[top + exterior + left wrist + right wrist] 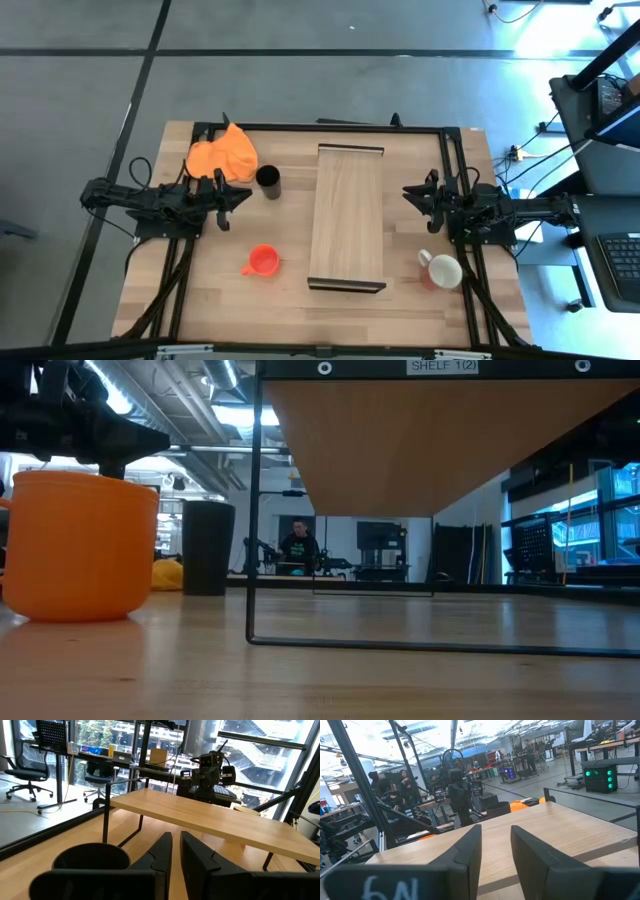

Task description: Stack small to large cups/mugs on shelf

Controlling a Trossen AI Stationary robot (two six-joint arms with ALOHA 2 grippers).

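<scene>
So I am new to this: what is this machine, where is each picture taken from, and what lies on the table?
It is a robot with two dark arms at a wooden table. One picture looks straight down, one looks level across the tabletop, and two come from cameras on the wrists. The left gripper waits beside the black cup; the right gripper waits beside the shelf, a raised light board. Both hold nothing, their fingers slightly apart. Also on the table: an orange mug, a white-and-red mug and an orange cloth. The shelf is bare.

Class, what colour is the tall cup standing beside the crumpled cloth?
Black. The cup shows best in the high view, next to the orange cloth.
</scene>
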